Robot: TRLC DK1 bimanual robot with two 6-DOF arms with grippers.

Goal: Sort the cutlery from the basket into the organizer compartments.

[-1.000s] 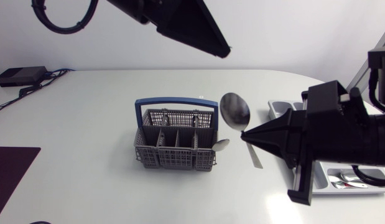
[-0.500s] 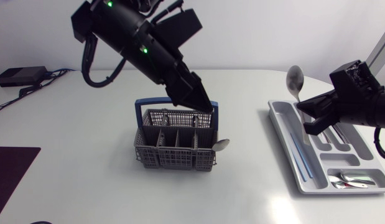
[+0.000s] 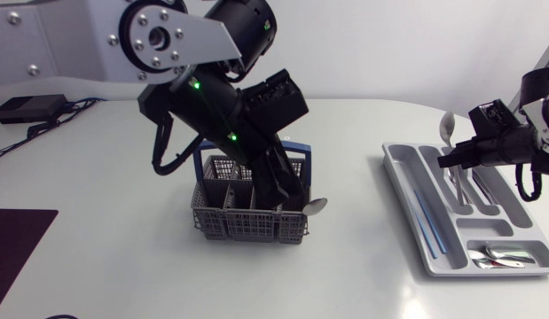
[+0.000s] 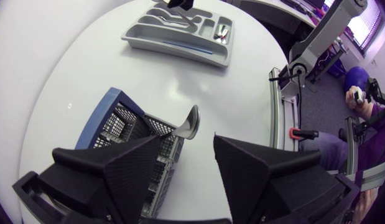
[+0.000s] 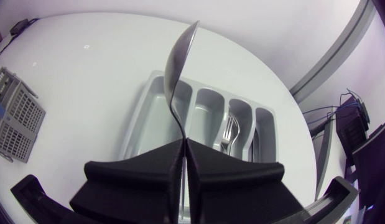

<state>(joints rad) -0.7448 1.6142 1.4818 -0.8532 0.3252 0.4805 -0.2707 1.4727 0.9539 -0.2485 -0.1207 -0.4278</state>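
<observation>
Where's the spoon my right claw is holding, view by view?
Head view: spoon, bowl up, in the right claw over the organizer.
Left wrist view: cannot make it out.
Right wrist view: spoon rising out of the shut claw.
Shared landmark: the grey organizer.

Left hand (image 4: pixel 187 140) angled down, spread wide; right hand (image 5: pixel 184 142) pinched tight.

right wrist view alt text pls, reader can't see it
The right arm's matte black jaws are shut on the handle of a shiny metal spoon, bowl pointing ahead, over a grey plastic cutlery organizer on the white table. Metal forks lie in one compartment.
</observation>
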